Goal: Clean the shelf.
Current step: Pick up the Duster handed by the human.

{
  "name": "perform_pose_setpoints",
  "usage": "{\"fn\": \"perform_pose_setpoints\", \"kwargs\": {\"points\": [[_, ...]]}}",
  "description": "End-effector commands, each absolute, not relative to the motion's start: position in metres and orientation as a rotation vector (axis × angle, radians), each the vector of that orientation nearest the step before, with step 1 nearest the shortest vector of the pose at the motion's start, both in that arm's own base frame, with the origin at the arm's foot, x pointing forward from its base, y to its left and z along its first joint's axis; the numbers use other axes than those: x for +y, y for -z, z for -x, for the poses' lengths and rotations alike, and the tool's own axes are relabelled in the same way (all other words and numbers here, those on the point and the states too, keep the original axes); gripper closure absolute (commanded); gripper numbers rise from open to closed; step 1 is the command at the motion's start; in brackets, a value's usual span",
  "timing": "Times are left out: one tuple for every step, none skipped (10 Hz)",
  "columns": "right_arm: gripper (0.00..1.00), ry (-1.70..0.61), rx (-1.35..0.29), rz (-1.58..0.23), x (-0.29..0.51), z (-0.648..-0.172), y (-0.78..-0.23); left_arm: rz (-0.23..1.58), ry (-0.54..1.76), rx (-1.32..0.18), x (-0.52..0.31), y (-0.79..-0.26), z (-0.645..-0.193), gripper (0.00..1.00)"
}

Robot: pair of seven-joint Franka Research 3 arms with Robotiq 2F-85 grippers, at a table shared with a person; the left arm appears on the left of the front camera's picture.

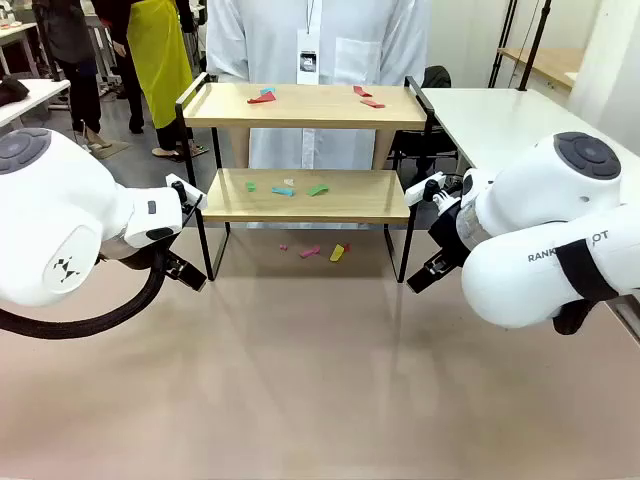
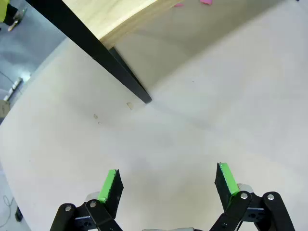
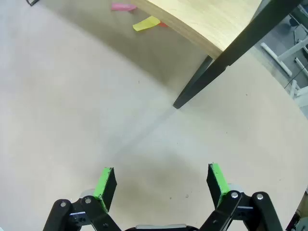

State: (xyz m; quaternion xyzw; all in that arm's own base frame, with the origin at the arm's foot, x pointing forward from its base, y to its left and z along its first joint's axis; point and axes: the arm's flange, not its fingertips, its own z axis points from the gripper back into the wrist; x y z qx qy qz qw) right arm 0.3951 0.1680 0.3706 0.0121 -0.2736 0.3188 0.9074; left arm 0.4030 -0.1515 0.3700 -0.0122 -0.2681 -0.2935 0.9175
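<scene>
The shelf point(image 1: 300, 107) stands at the table's far middle, two light wood boards in a black frame. Red scraps point(image 1: 262, 97) lie on its top board, and green and teal scraps point(image 1: 285, 189) on the lower board. Pink and yellow scraps point(image 1: 338, 253) lie on the table under it. My left gripper point(image 2: 168, 180) is open and holds nothing, low over the table near the shelf's left front leg point(image 2: 130, 84). My right gripper point(image 3: 161, 180) is open with nothing in it, near the right front leg point(image 3: 192, 91), with a yellow scrap point(image 3: 146, 23) and a pink scrap point(image 3: 123, 6) beyond.
A person in a white coat point(image 1: 320, 40) stands right behind the shelf. A white table point(image 1: 500, 120) adjoins at the right. The beige tabletop point(image 1: 320, 380) in front of the shelf is bare. My two arms flank the shelf.
</scene>
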Motion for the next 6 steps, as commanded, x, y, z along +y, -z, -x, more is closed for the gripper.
{"fn": "perform_pose_setpoints", "kwargs": {"points": [[0.00, -0.658, -0.565, -0.025, 0.1680, -0.3950, -0.3707, 0.025, 0.604, -0.552, -0.1515, -0.3702, -0.4029, 0.00], [0.00, -0.658, -0.565, -0.025, 0.1680, -0.3950, -0.3707, 0.025, 0.604, -0.552, -0.1515, -0.3702, -0.4029, 0.00], [0.00, -0.658, -0.565, -0.025, 0.1680, -0.3950, -0.3707, 0.025, 0.604, -0.552, -0.1515, -0.3702, -0.4029, 0.00], [0.00, -0.658, -0.565, -0.025, 0.1680, -0.3950, -0.3707, 0.025, 0.604, -0.552, -0.1515, -0.3702, -0.4029, 0.00], [0.00, -0.658, -0.565, -0.025, 0.1680, -0.3950, -0.3707, 0.025, 0.604, -0.552, -0.1515, -0.3702, -0.4029, 0.00], [0.00, -0.658, -0.565, -0.025, 0.1680, -0.3950, -0.3707, 0.025, 0.604, -0.552, -0.1515, -0.3702, -0.4029, 0.00]]}}
